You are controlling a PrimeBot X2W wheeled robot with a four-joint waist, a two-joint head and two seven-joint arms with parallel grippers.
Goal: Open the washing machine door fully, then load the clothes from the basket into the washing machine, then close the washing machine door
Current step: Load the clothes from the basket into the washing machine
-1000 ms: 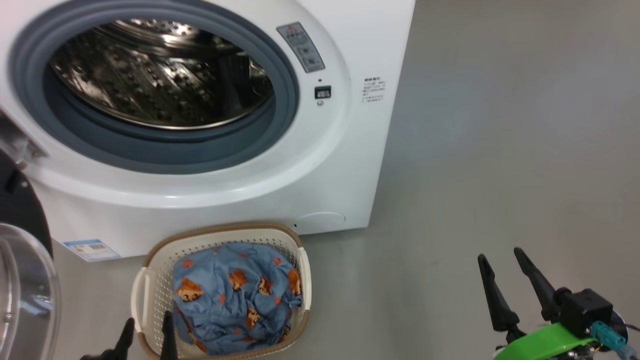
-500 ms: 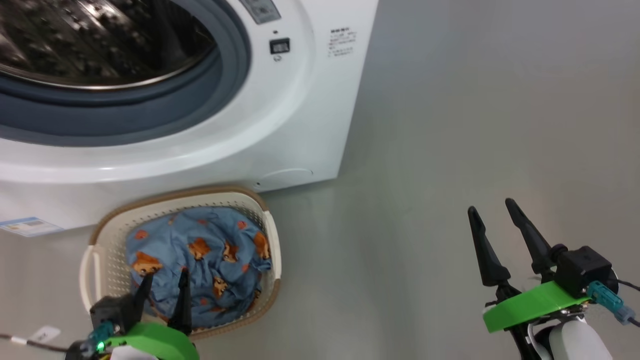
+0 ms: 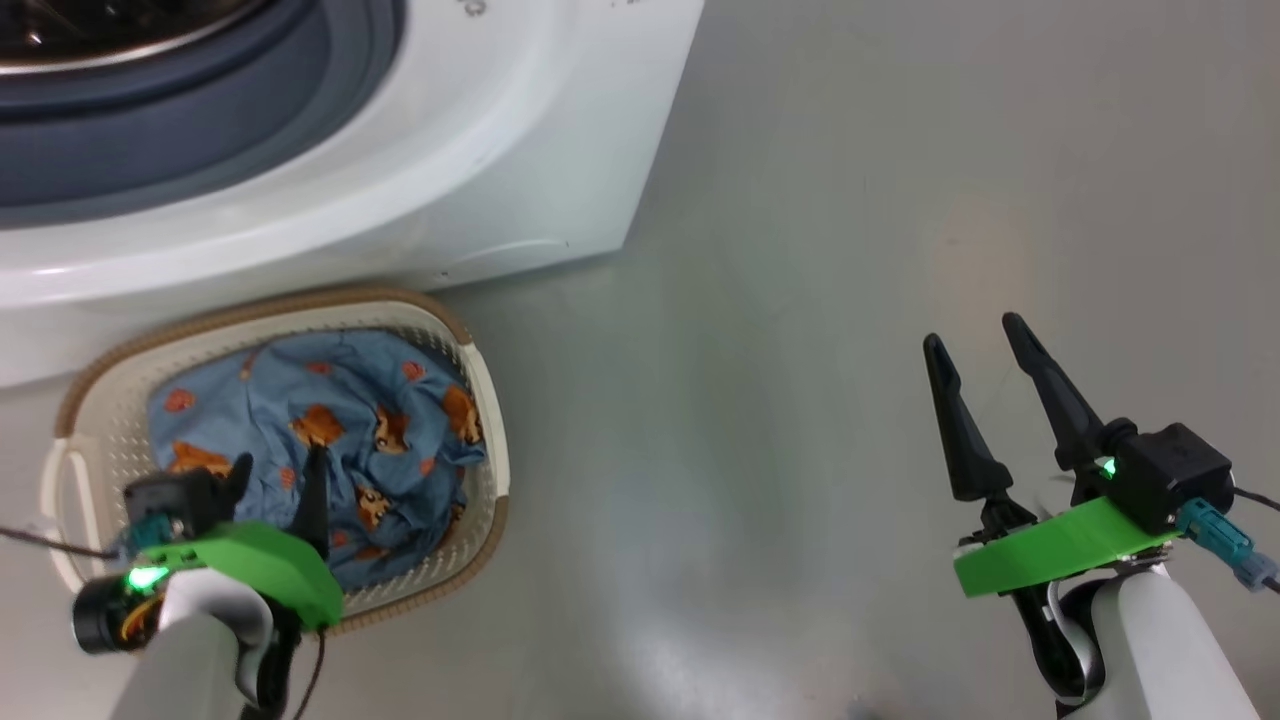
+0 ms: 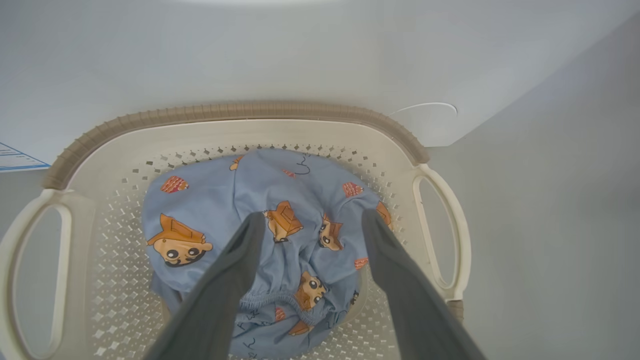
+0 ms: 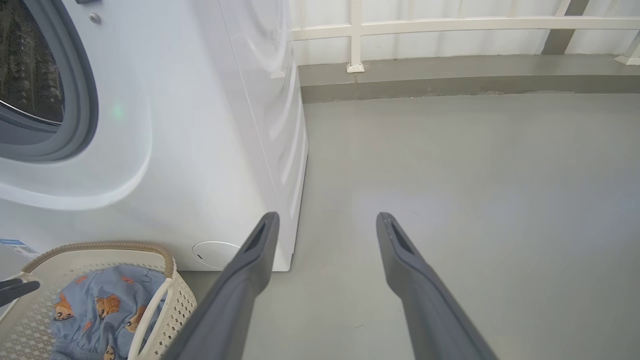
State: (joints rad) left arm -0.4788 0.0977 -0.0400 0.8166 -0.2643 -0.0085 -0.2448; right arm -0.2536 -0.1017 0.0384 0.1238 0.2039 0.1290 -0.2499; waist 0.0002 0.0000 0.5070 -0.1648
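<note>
The cream basket (image 3: 487,400) stands on the floor against the front of the white washing machine (image 3: 480,120), and the blue cartoon-print clothes (image 3: 300,400) lie bunched inside it. My left gripper (image 3: 280,462) hangs open just above the near side of the clothes. In the left wrist view its two fingers straddle the clothes (image 4: 240,200) inside the basket (image 4: 240,111), with nothing held. My right gripper (image 3: 972,333) is open and empty over bare floor, well right of the basket. The grey-blue gasket (image 3: 150,140) lies bare. The washing machine door is out of view.
Grey floor (image 3: 850,200) spreads to the right of the machine. In the right wrist view a low kerb and white railing (image 5: 450,25) bound the far side. A blue label sticker (image 4: 15,159) sits low on the machine's front, left of the basket.
The head camera has tilted down, so the door and most of the drum slid out of view. My left gripper has moved forward over the clothes in the basket. Both grippers stay open.
</note>
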